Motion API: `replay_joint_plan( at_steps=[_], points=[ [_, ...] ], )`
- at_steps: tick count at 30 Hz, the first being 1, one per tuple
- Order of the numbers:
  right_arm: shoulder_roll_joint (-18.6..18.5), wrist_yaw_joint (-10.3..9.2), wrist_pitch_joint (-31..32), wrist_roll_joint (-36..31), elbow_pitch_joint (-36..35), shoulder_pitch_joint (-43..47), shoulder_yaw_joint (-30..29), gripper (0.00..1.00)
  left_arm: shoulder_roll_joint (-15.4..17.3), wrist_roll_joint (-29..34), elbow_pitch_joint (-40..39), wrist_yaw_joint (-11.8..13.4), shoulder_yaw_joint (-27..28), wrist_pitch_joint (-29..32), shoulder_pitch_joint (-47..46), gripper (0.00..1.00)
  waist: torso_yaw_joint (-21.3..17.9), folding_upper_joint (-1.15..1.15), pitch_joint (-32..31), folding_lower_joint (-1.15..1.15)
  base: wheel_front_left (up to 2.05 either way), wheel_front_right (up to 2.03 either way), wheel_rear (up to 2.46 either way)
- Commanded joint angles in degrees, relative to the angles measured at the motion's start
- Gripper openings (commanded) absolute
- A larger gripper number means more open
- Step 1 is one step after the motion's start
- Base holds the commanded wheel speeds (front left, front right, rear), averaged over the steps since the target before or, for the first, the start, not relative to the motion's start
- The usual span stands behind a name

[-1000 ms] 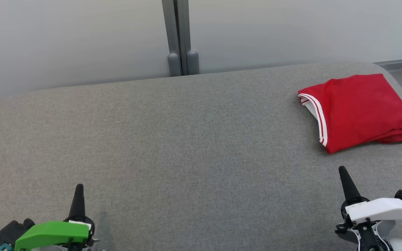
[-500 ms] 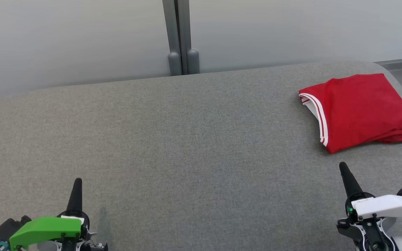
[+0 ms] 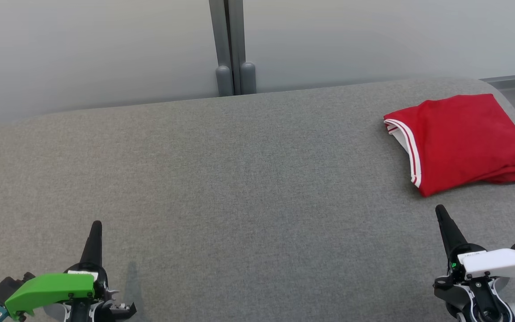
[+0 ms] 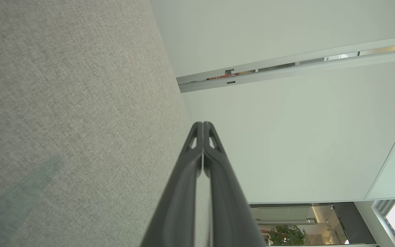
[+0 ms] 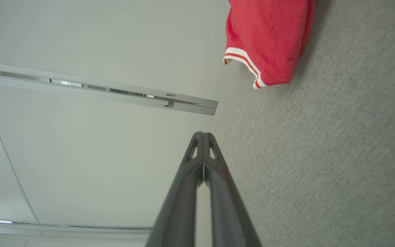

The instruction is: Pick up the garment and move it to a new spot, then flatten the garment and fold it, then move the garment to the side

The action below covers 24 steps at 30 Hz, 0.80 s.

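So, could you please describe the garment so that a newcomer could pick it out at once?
Start from the wide grey fabric surface in front of the pale wall. Near its far right corner, beyond the right gripper, lies the garment, folded into a rough square. It is the one bright red thing there, with white-and-red striped trim along its left edge.

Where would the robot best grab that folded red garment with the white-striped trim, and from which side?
Probably the near corner of the folded red garment, where the white-striped trim ends. It lies nearest the right gripper, now shut, which would open and come in low from the robot's own side. The layers stack there, so one pinch might catch them all.
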Motion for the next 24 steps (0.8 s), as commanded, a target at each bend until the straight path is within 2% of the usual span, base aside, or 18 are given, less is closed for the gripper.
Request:
replay_joint_plan(
  at_steps=[1,24],
  points=[
    [-0.34,-0.01,0.47,1.31,-0.56,-0.87,-0.25,0.0,0.29,-1.18,-0.46,-0.32,0.32,0.41,-1.17,0.0,0.01,0.0,0.02,0.0,0.0,0.0,0.0],
    [-0.43,-0.01,2.93,10.62,-1.28,-1.06,-0.81,0.0,0.33,-9.39,-0.58,-0.78,1.65,2.93,-2.69,0.0,0.19,0.0,0.28,0.0,0.0,0.0,0.0]
  ],
)
